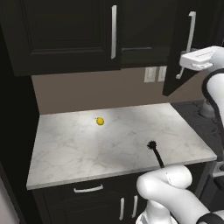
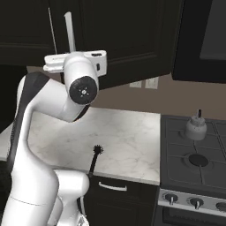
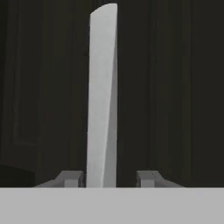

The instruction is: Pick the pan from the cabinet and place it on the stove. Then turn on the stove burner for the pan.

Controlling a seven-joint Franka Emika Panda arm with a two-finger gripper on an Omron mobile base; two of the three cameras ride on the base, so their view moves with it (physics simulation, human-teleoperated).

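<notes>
1. The gripper (image 3: pixel 109 178) was open, its two fingers on either side of the silver handle (image 3: pixel 103 96).
2. The cabinet (image 1: pixel 183 48) door stood partly open, above the counter.
3. No writing could be read.

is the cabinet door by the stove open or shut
Partly open: the cabinet door swings out from the cabinet front, its bar handle standing between the end effector tips.

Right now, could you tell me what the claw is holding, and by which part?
Nothing: the claw straddles the long silver bar handle of the black-brown cabinet door, jaws apart.
</notes>
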